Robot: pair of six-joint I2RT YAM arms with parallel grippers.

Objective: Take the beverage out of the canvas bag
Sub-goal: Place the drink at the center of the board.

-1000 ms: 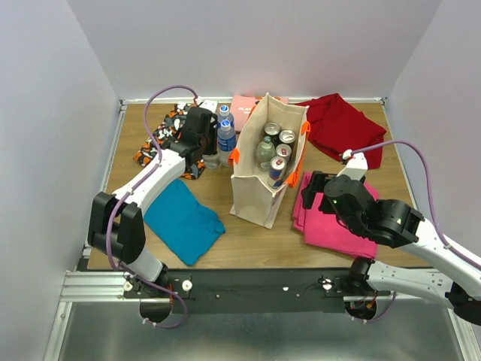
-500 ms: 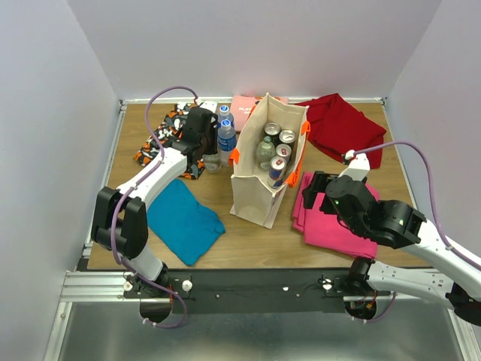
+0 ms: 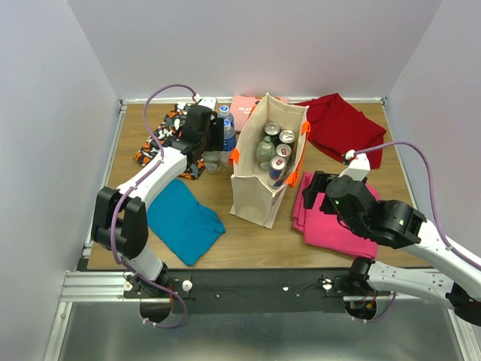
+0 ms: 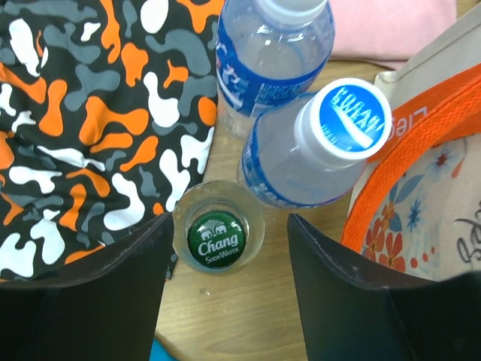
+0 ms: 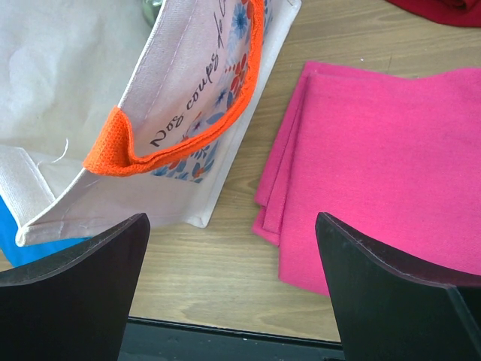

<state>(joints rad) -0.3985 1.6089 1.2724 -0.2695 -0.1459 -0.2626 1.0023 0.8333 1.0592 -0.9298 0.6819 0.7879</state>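
- Beverage cans [image 3: 275, 150] upright inside canvas bag [image 3: 255, 197], table ctr; rigid, slick, prob light, so grip round body below rim.
- Left gripper [image 4: 225, 233] apart, over green-capped bottle [image 4: 216, 239] beside bag.
- Right gripper [image 5: 231, 226] apart, nr bag.

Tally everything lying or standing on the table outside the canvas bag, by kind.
Folded cloths (camouflage, teal, pale pink, dark red, magenta): 5
Clear plastic water bottles with blue labels: 2
Glass bottle with green cap: 1
Total: 8
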